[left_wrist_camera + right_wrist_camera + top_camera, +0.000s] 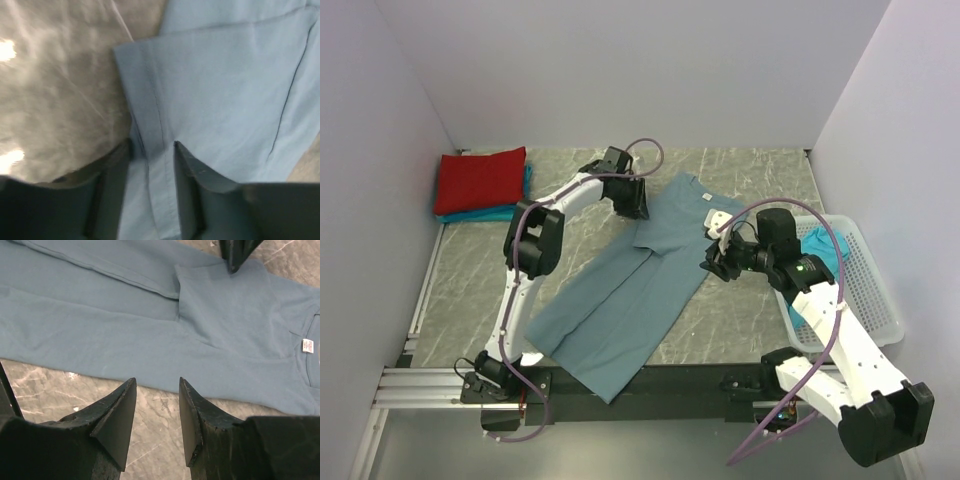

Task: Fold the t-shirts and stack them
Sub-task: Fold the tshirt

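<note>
Left claw (152,147): dark wedge fingers apart, astride the stitched sleeve hem of the blue shirt (225,90), soft cloth lying flat between them. Grey marbled desk (55,90) just left of it. Right claw (157,385): blunt black fingers apart, nothing between, over bare desk just off the shirt's long edge. Shirt spreads ahead of it, sides folded in, white neck label (307,346) far right. Behind the right claw, white perforated basket (865,290) with teal cloth (820,250). Well left of the left claw, folded red shirt (480,178) on a teal shirt (505,212).
</note>
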Robot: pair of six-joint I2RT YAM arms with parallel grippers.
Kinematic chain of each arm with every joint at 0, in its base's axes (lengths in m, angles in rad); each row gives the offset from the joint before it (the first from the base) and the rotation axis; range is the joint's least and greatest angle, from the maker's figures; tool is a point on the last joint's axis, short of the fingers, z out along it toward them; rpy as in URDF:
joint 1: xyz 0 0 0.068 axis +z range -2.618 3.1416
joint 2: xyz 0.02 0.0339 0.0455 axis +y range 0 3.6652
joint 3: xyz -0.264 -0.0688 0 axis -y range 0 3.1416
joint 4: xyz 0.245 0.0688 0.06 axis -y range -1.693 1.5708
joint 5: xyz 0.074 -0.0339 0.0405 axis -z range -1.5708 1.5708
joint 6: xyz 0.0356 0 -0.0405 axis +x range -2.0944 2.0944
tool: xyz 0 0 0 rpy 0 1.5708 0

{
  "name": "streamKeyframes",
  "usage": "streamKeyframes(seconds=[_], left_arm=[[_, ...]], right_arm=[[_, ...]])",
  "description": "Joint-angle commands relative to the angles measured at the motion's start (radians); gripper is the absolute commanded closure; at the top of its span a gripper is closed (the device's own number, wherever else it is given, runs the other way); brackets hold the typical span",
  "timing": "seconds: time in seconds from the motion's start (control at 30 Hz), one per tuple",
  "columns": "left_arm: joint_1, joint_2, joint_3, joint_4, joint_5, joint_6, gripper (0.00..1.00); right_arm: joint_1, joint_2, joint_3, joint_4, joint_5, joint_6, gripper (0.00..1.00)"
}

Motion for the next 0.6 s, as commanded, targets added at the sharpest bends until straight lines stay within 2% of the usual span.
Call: streamKeyframes(seconds=[0.0,0.03,0.07,0.17,0.2,0.23,0.33,0.43,0.57], left_arm=[[-0.017,0.053,0.02,-0.082,0.069,0.03,0.59],[-0.019,0.062,0.023,-0.087,0.07,0.033,0.63],[-0.019,0.067,0.026,-0.093,0.062,0.035,0.72],[-0.017,0.078,0.048,-0.117,-0.033,0.018,0.88],[-0.013,0.076,0.059,-0.12,-0.068,0.007,0.97],[-0.005,0.069,0.062,-0.12,-0.137,-0.006,0.99],[0.059,0.035,0.034,-0.095,-0.206,-0.1,1.0],[0.153,-0.008,-0.032,-0.068,-0.222,-0.18,1.0],[0.265,-0.069,-0.169,-0.029,-0.225,-0.168,1.0]], right_arm=[[-0.009,-0.013,-0.001,0.035,-0.021,0.024,0.53],[-0.008,-0.012,-0.001,0.035,-0.021,0.026,0.53],[-0.011,-0.009,-0.001,0.034,-0.021,0.024,0.53],[-0.012,-0.007,-0.004,0.037,-0.018,0.026,0.53],[-0.014,-0.006,-0.006,0.037,-0.016,0.029,0.53],[-0.014,-0.006,-0.006,0.038,-0.013,0.032,0.53],[-0.02,0.002,-0.012,0.051,-0.001,0.046,0.53],[-0.022,0.025,-0.012,0.061,0.019,0.064,0.53],[-0.025,0.068,-0.01,0.092,0.056,0.101,0.53]])
